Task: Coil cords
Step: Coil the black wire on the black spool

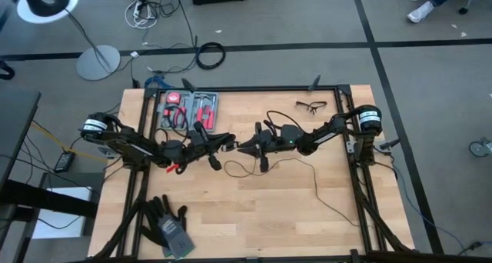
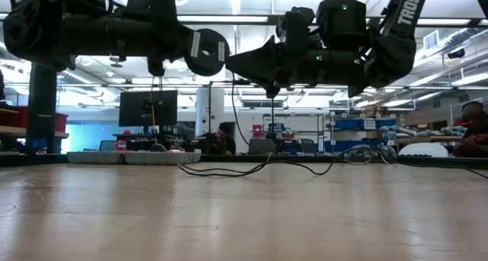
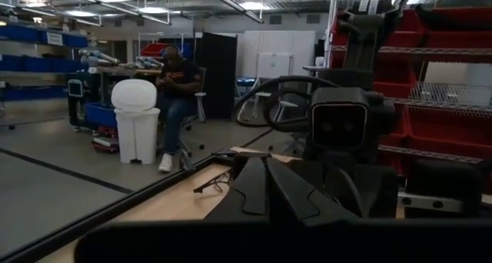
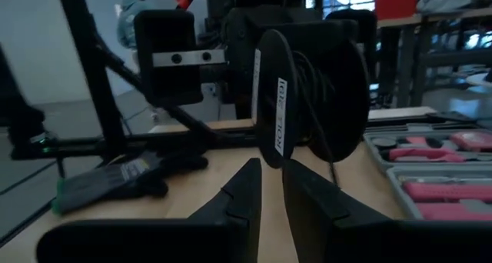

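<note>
Above the middle of the pale wooden table (image 1: 254, 209), your two grippers meet nose to nose. The left gripper (image 1: 219, 144) is fully closed on a round black spool (image 4: 307, 94) with some thin cord already wound on it, held on edge with its rim facing the right arm. The right gripper (image 1: 244, 148) sits just beside that spool, fingers (image 4: 246, 188) narrowed to a slim gap; whether the strand runs between them, you cannot tell. The long, very thin black cord (image 1: 304, 167) hangs from the grippers' meeting point, lies in loose curves on the table past the right gripper, and trails off toward the table's right edge. Its far end is not clear. Expect it to be very light, limp and springy, prone to kinks and slipping through a loose pinch, so take it close to the spool and guide it lightly. Farther off sit a grey work glove (image 1: 165, 224), a tool case with red-handled tools (image 1: 187, 109) and clear safety glasses (image 1: 310, 105).
</note>
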You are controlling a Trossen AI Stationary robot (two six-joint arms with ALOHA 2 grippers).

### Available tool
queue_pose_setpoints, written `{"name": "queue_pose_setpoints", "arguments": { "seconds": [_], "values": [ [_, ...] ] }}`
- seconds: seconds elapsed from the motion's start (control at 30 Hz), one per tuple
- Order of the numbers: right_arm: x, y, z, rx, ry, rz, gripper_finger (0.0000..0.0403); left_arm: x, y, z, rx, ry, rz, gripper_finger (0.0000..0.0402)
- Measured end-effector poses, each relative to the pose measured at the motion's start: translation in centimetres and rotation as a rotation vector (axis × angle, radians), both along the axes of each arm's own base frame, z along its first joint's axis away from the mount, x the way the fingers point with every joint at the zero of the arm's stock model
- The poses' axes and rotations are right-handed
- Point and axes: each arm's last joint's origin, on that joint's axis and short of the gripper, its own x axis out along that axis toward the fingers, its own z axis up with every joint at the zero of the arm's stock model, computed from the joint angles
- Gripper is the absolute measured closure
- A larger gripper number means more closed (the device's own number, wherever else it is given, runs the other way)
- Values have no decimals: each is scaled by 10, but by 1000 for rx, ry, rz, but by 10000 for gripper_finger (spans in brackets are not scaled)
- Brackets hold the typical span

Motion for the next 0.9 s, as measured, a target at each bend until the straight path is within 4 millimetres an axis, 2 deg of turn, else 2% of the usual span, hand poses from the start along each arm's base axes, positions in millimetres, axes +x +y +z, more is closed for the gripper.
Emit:
{"name": "queue_pose_setpoints", "arguments": {
  "seconds": [0.13,0.3,0.43,0.6,0.9],
  "values": [
    [-3,1,0,31,13,65,346,0,0,-1,8,11,-2,402],
    [-18,2,14,31,-21,91,345,0,0,-1,24,22,8,402],
    [-24,2,27,-44,-64,65,345,0,0,-2,20,21,7,402],
    [-22,-3,22,-96,3,-47,347,0,0,-2,7,16,-10,402],
    [-22,-4,21,-102,21,-57,345,1,-1,-1,2,17,-12,402]
  ]
}}
